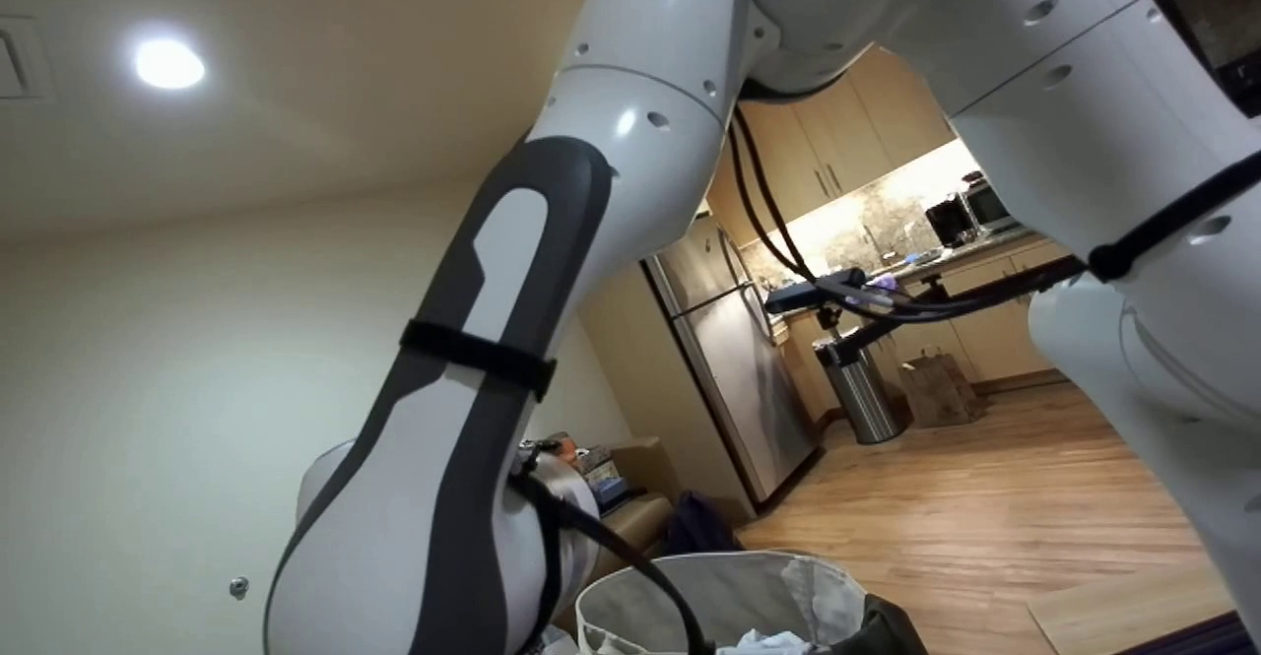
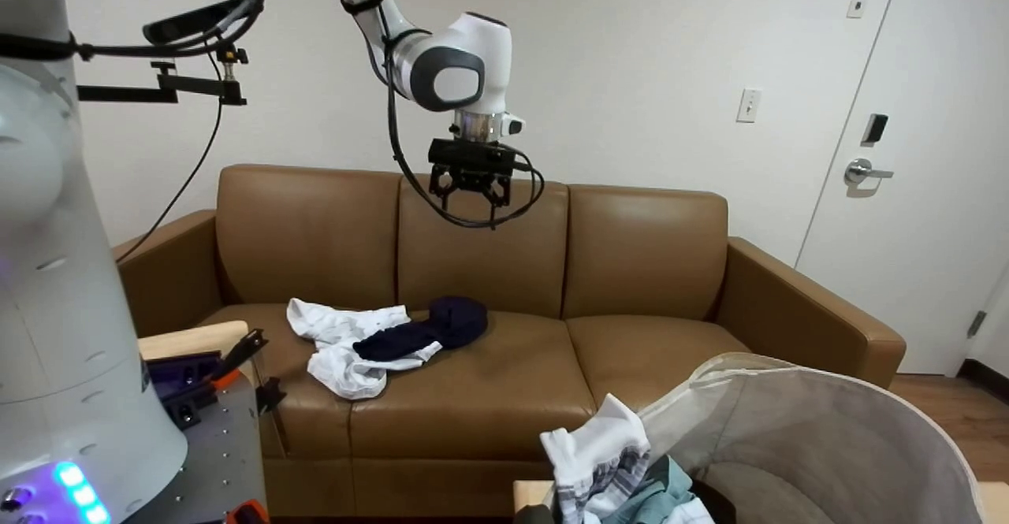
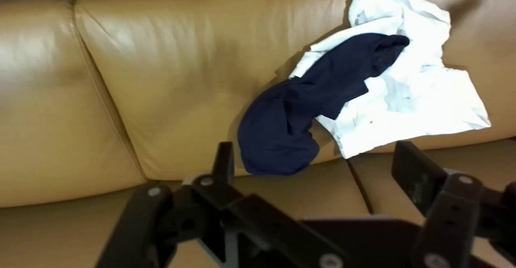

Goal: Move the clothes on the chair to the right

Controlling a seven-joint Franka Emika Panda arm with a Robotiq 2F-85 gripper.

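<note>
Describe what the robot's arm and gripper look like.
The arm is glossy white with rounded segments, dark grey trim and small round recesses. Black straps circle it, and black cables run alongside. Near its end comes a silvery ring, then the black, angular gripper with two blocky jaws and pale screw heads.

In an exterior view, clothes (image 2: pixel 382 345) lie on the sofa surface (image 2: pixel 504 398) below and mostly left of the gripper (image 2: pixel 470 204); a hamper (image 2: pixel 835 421) stands lower right, in front.
</note>
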